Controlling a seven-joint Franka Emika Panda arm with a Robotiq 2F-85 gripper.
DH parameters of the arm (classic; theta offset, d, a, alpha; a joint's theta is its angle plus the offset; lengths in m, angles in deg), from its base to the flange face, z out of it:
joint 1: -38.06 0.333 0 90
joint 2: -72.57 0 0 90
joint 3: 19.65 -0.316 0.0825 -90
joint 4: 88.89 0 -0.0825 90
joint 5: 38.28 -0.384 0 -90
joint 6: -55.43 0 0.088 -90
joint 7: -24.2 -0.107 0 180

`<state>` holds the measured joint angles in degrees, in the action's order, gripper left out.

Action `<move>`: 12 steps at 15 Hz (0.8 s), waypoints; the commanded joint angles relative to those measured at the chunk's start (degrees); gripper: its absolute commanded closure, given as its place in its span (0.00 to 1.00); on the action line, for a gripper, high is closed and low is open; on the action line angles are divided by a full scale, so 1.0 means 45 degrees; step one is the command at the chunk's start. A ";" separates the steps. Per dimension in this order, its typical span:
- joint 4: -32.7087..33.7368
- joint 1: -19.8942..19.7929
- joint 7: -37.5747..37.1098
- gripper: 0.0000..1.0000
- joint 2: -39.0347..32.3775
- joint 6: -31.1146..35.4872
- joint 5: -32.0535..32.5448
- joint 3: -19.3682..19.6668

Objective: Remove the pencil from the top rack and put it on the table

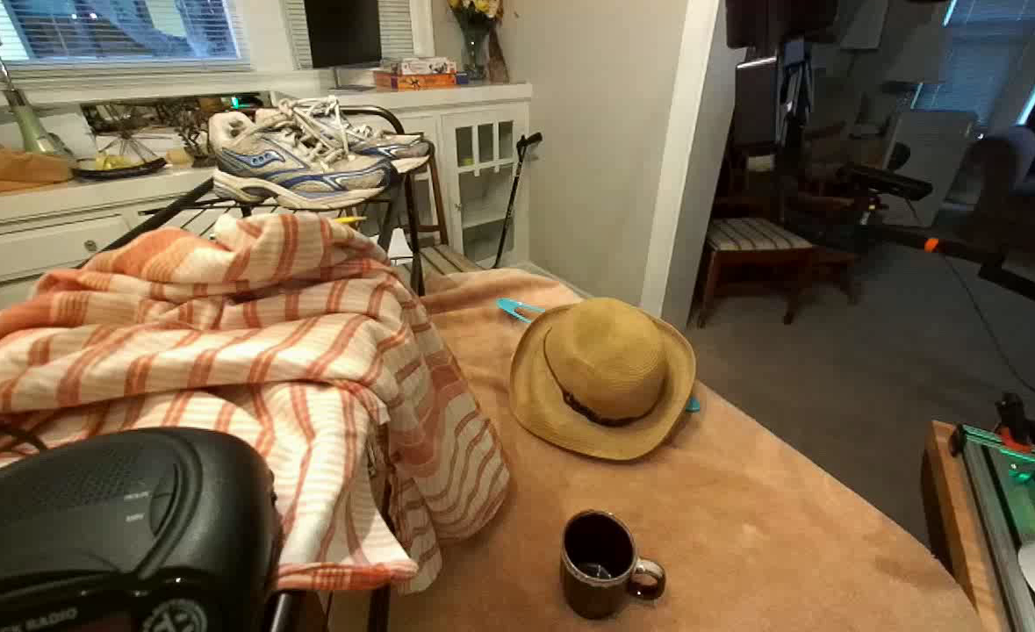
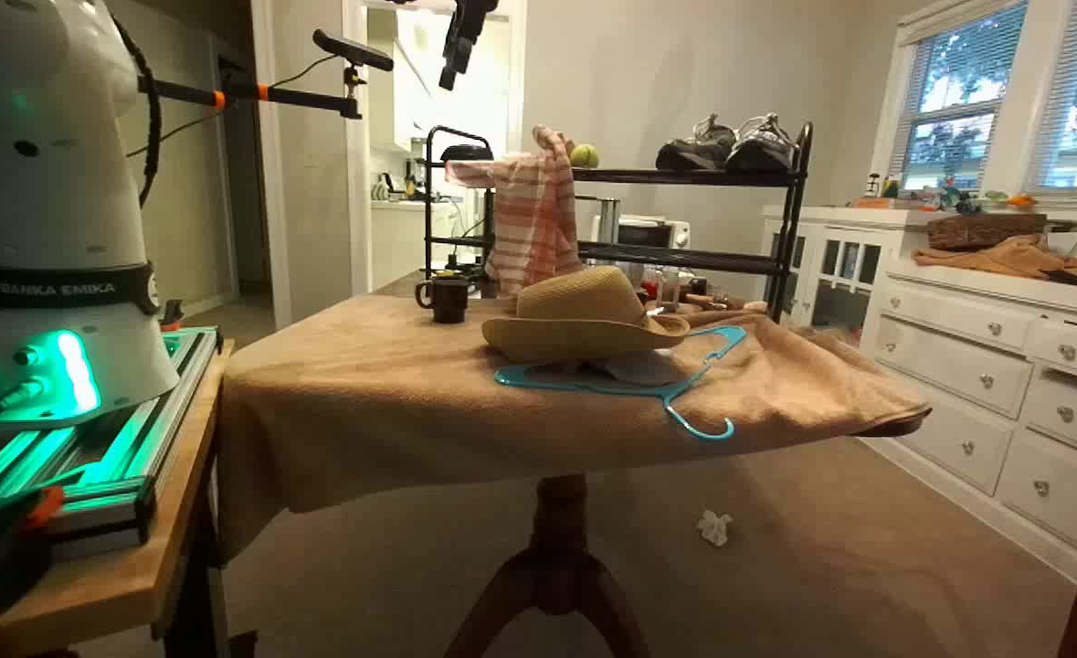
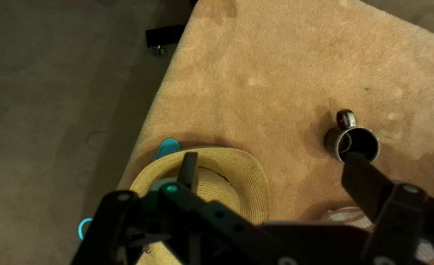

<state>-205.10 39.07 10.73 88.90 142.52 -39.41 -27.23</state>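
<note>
The pencil [image 1: 350,219] is a small yellow stick partly showing in an exterior view, between the striped cloth and the shoes. I cannot see it in the wrist view. The top rack [image 2: 634,175] is the upper tier of the black rod shelf; its rods also show in an exterior view [image 1: 179,204]. The table [image 2: 346,366] is covered with a tan cloth and also shows in the wrist view [image 3: 268,55]. My gripper [image 3: 272,160] is open and empty, high above the table. It also shows at the top of an exterior view [image 2: 448,80], apart from the rack.
A striped cloth [image 1: 245,307] drapes over the rack. Shoes [image 1: 306,162], a black radio [image 1: 113,527] and a ball [image 2: 584,156] sit up there. A straw hat [image 1: 609,369] on a blue hanger [image 2: 584,382] and a dark mug [image 1: 599,566] stand on the table.
</note>
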 commanded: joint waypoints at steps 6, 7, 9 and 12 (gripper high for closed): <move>0.0402 0.0160 -0.0280 0.00 -0.0423 -0.0051 0.0030 0.0046; 0.0550 0.0221 -0.0016 0.00 -0.0591 0.0119 0.0069 0.0029; 0.1217 0.0433 0.0453 0.00 -0.1167 0.0941 -0.0037 -0.0049; 0.2652 0.0793 0.1988 0.00 -0.2419 0.2065 -0.0438 0.0079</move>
<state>-200.16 41.12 14.14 84.42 148.95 -39.67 -27.36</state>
